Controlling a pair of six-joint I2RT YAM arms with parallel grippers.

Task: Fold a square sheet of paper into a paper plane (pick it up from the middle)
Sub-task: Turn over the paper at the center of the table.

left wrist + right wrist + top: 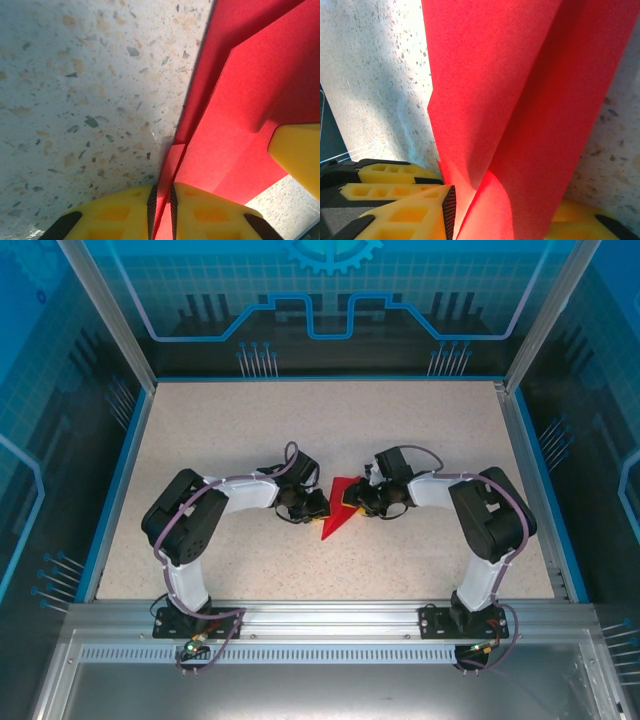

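Low at centre, left pincer (161, 194) pinches paper plane (240, 100).

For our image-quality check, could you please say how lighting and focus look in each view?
Top external: evenly lit, sharp, folded bright red paper sheet clear. Left wrist: a yellow plastic finger shades the paper; speckled tabletop crisp. Right wrist: paper close, soft, darker along its crease.

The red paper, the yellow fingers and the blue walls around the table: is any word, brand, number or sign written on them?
None: no word, brand or number can be read in any view.
The red paper is plain, folded but unprinted.
The yellow fingers carry no lettering.
The back wall bears a gear emblem and blue line patterns: pictures, not text.
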